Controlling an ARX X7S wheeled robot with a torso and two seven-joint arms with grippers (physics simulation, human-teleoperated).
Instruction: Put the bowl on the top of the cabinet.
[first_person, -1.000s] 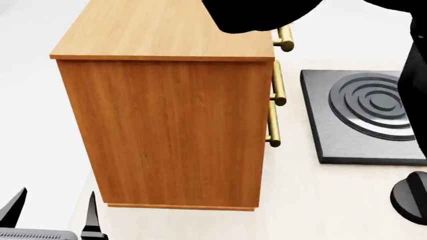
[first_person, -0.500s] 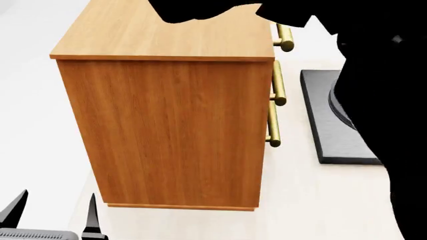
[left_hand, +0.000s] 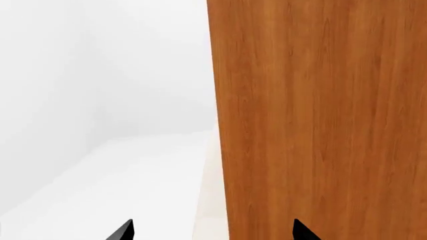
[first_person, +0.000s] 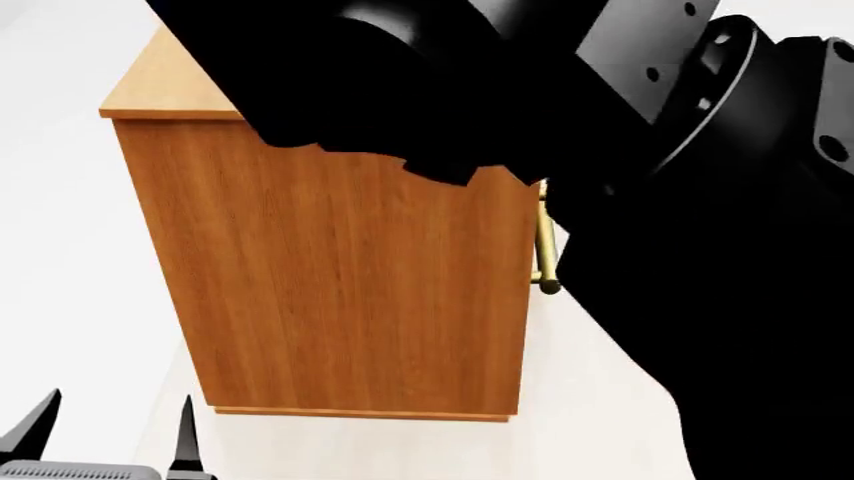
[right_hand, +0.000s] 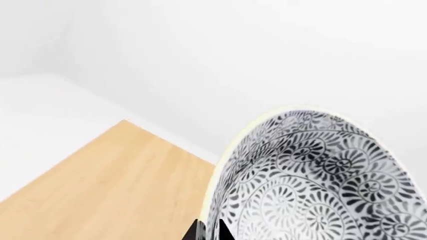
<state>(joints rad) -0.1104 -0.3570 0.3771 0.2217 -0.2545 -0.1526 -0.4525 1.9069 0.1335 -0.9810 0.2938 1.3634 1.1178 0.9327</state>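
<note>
The brown wood-grain cabinet (first_person: 347, 290) stands in the middle of the head view, one brass handle (first_person: 546, 245) showing at its right edge. My right arm crosses in front of the head camera and hides most of the cabinet's top. In the right wrist view my right gripper (right_hand: 207, 231) is shut on the rim of the patterned bowl (right_hand: 320, 180), held tilted above the cabinet's light top (right_hand: 113, 190). My left gripper (first_person: 107, 435) is open and empty, low at the cabinet's near left corner; the cabinet's side (left_hand: 320, 120) fills the right half of its wrist view.
The pale counter (first_person: 587, 420) runs under and to the right of the cabinet. The black right arm (first_person: 694, 200) blocks much of the right side and top of the head view. A white floor and wall (left_hand: 100, 100) lie to the left.
My right arm has swung left and across in front of the head camera, now covering the cabinet's top and the black hob that showed at the right. The left gripper has stayed put.
</note>
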